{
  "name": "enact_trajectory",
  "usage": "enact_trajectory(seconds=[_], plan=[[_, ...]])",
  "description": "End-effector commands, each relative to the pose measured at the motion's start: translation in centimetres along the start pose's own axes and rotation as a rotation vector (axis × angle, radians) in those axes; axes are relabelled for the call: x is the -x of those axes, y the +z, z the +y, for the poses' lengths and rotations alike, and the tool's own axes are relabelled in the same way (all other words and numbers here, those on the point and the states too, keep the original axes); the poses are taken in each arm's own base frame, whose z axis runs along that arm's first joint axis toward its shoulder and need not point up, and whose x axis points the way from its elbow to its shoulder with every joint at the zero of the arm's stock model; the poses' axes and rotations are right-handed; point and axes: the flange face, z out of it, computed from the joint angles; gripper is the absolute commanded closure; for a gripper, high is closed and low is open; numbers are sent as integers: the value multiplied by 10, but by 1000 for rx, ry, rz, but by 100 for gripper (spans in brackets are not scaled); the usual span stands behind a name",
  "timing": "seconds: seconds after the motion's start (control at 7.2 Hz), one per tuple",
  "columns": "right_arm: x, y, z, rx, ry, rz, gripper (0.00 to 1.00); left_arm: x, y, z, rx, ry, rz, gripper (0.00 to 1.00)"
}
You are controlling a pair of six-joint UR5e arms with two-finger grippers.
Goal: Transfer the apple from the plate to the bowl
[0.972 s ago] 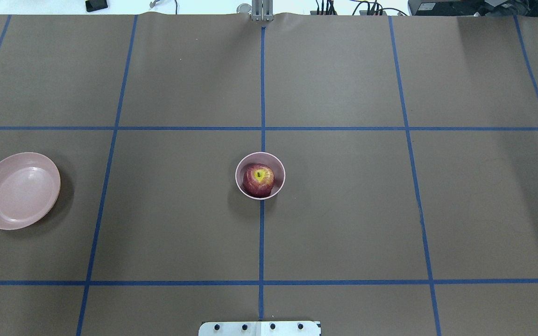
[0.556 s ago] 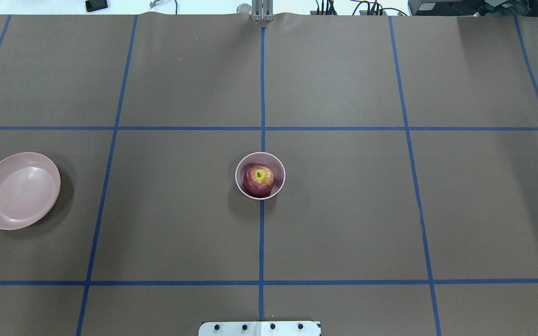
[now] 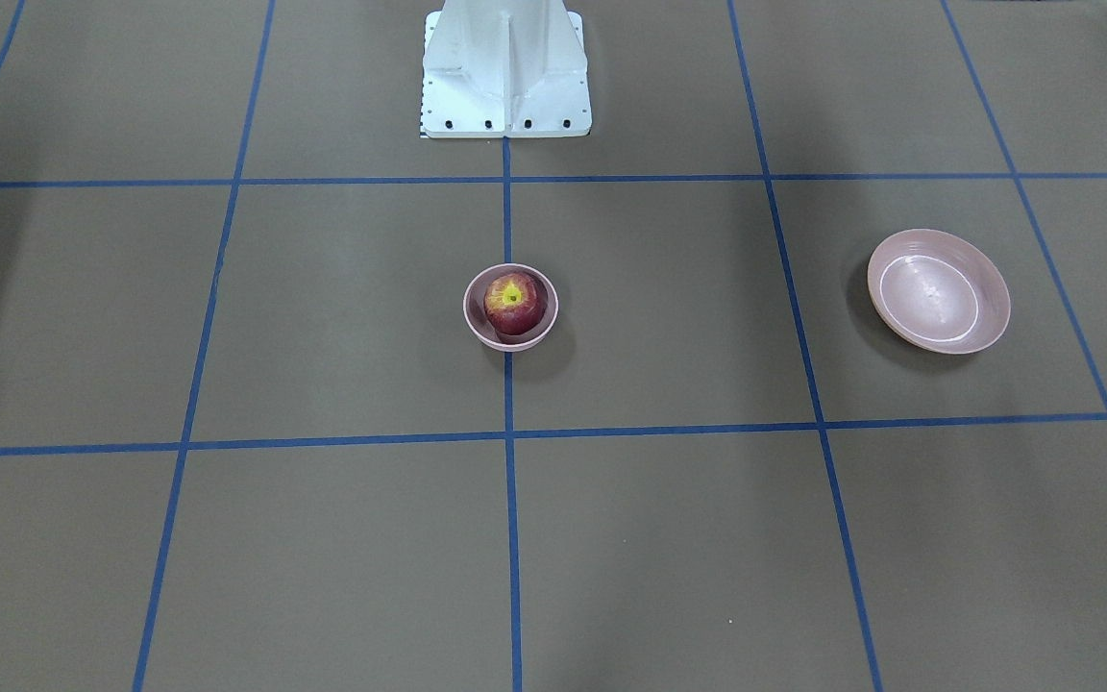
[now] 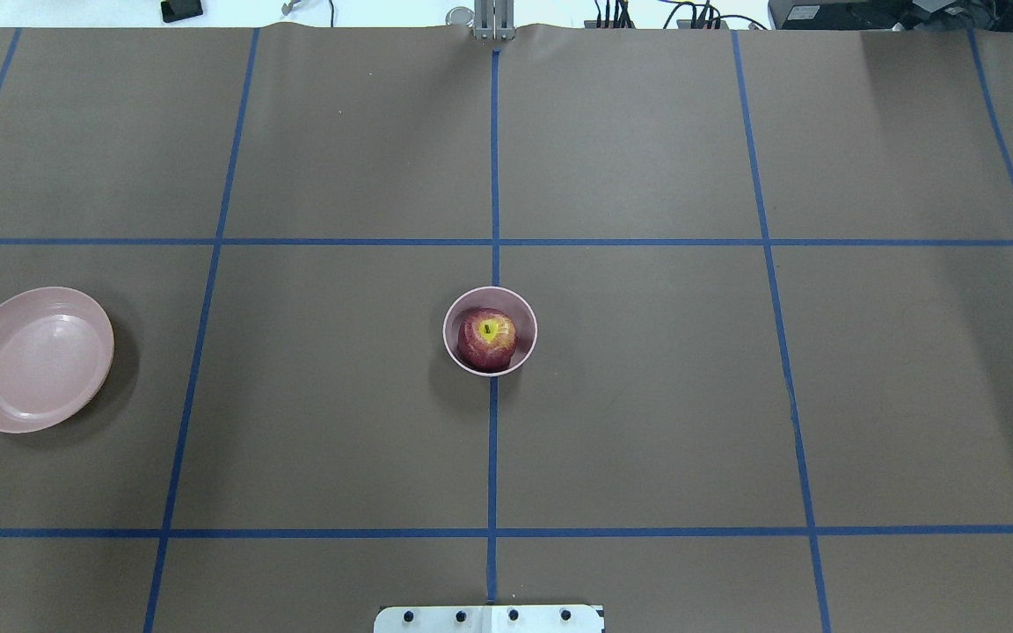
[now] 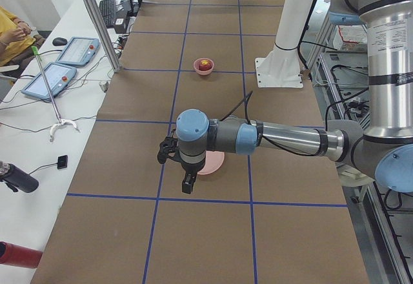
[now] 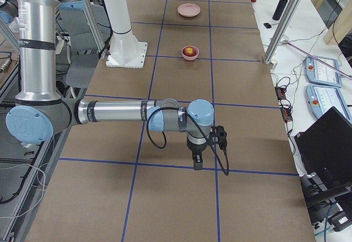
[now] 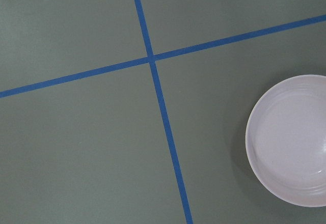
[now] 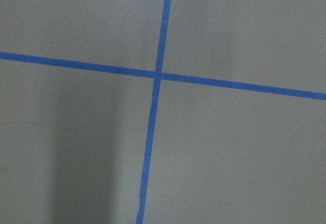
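The dark red apple with a yellow-green stem patch sits inside the small pink bowl at the table's middle; it also shows in the front view. The wide pink plate lies bare at the far left, and shows in the left wrist view. My left gripper hangs high over the table beside the plate, seen only in the left side view. My right gripper hangs high over the table's right end, seen only in the right side view. I cannot tell if either is open or shut.
Brown paper with blue tape grid lines covers the table. The robot's white base stands at the near edge. Control pendants and cables lie on the side bench past the far edge.
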Motion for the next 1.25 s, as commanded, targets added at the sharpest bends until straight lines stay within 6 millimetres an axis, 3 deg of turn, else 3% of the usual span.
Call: enact_trajectory(seconds=[0.0, 1.11], plan=[[1, 0, 0, -1, 1, -8, 0, 1, 0, 1, 2, -4, 0, 2], [3, 1, 1, -1, 1, -37, 0, -1, 0, 0, 0, -1, 3, 2]])
